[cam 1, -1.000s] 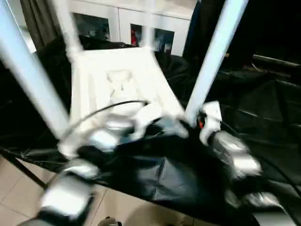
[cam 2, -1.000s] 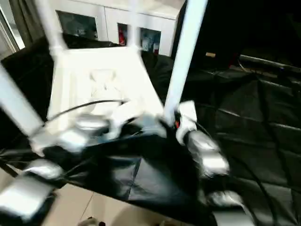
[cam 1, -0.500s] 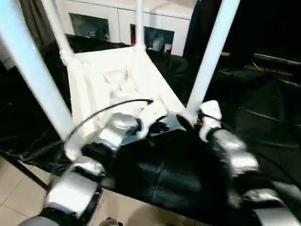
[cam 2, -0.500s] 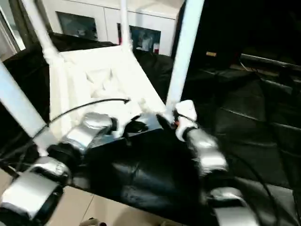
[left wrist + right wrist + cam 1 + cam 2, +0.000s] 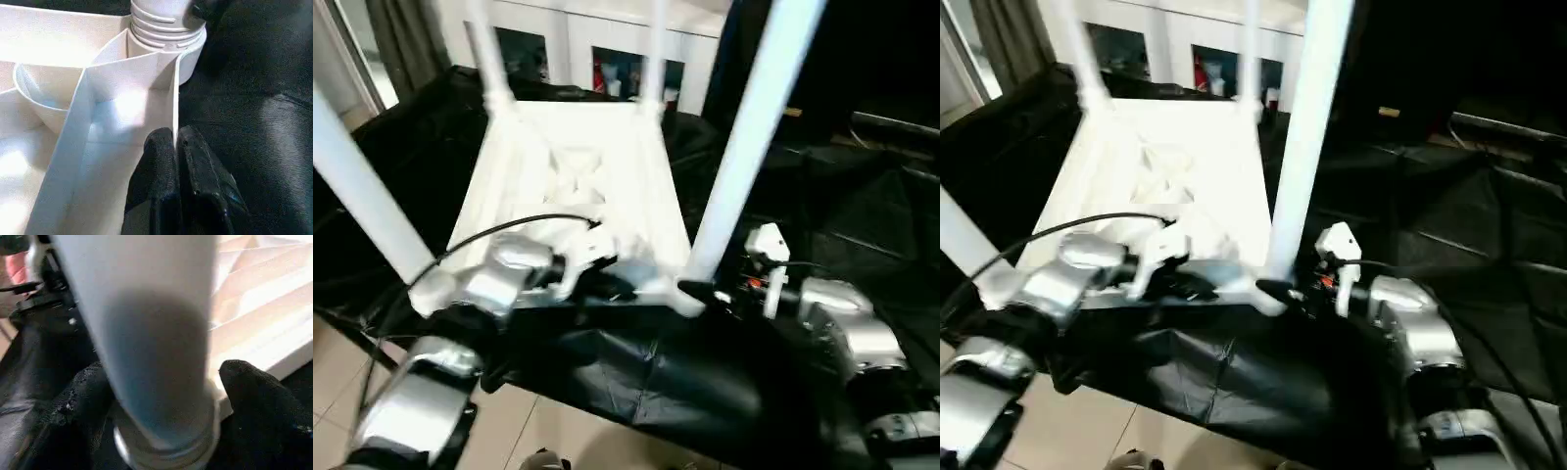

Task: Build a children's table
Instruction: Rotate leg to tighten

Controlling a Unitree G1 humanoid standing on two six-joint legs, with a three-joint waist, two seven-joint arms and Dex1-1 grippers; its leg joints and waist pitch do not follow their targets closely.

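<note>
Table: the children's table (image 5: pixel 573 181) lies upside down mid-frame on the black-covered desk (image 5: pixel 862 206), four legs pointing up.
Left claw: left claw (image 5: pixel 175 147) clenched on the thin rim wall near the corner socket.
Right claw: right claw (image 5: pixel 161 396) spread, fingers either side of the near right leg (image 5: pixel 744 147) at its base; whether they press it I cannot tell.
Handling: likely light, stiff, smooth plastic; legs give leverage, so hold low, at the socket or rim.
</note>
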